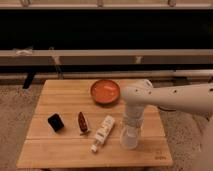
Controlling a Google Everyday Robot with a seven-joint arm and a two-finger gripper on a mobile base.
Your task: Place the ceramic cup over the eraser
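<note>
One small white ceramic cup (129,141) sits right under the gripper (131,128), near the front edge of the wooden table (60,150). The gripper points straight down from the end of the white arm (170,97) and is right on top of the cup. We cannot tell if the gripper is apart or clamped on the cup, because the two white shapes run together.

We think the step in hand is the pick-up: getting hold of the cup. The cup is not yet over the eraser (55,122). The eraser is a little black block, well away from the gripper, at the other side of the table. Two things lie between them: a white squeeze bottle (102,133) just beside the gripper, and past it a long dark brown thing (83,122). An orange bowl (105,91) sits beyond the gripper, toward the back of the table.

For the next move, we think the cup has to go up, cross over the bottle and the brown thing without bumping them, and come down around the eraser.

The table top is pale wood planks and looks flat. Around it we see speckled carpet (15,115). Behind it runs a long pale rail (100,56) with a dark space above.
</note>
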